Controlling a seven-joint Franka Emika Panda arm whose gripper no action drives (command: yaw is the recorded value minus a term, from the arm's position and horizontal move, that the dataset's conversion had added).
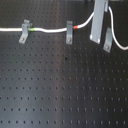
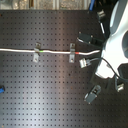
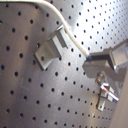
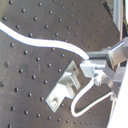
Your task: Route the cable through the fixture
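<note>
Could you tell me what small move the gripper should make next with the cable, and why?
Probably carry the cable sideways and down into the third clip. In the first exterior view it already runs through two clips, its green band and red band beside them. The gripper appears shut on it, and the second wrist view shows the cable lying beside the nearest bracket, not in it.

Black perforated board [image 1: 60, 90]. Three grey clips bolted on: left [image 1: 24, 31], middle [image 1: 68, 32], right [image 1: 107, 39]. White cable [image 1: 50, 30] runs across the far side.
</note>
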